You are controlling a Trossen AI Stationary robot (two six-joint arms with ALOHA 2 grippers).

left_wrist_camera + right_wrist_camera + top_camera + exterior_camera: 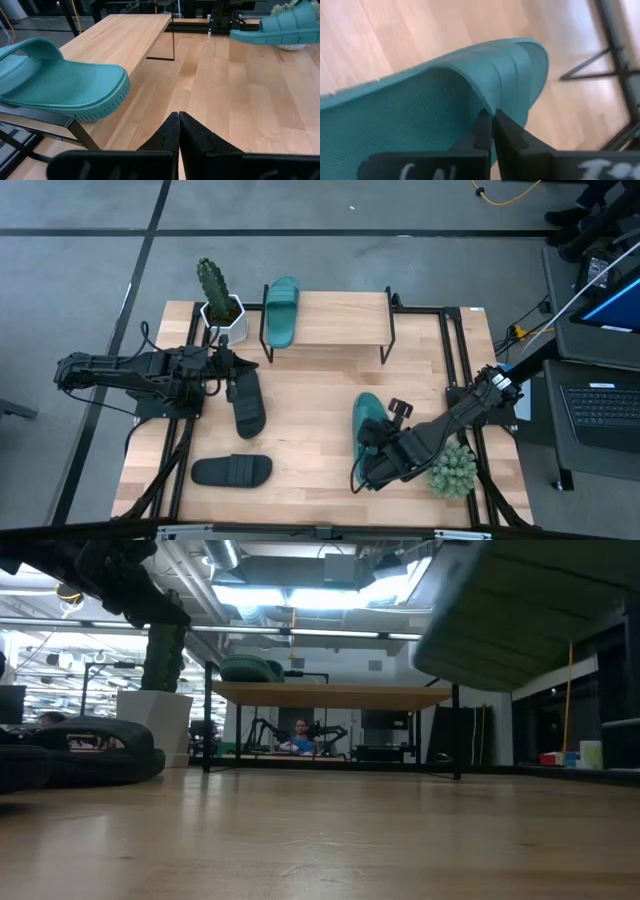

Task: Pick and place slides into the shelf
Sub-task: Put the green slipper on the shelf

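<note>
A: Where are the slides?

B: One teal slide [281,311] lies on the shelf [340,320], at its left end beside the potted cactus [215,295]. The other teal slide [368,423] is off the table [310,430], pinched at its strap by the right claw [489,131].

A: And the black ones?

B: One black slide [248,402] lies on the table well below the left claw [228,368], clear of it. The second black slide [232,471] lies near the table's front left.

A: The left claw's state?

B: Pressed together, holding nothing, its tips pointing toward the shelf.

A: Anything else?

B: A pale green plant ball [452,470] sits beside the right arm.
</note>
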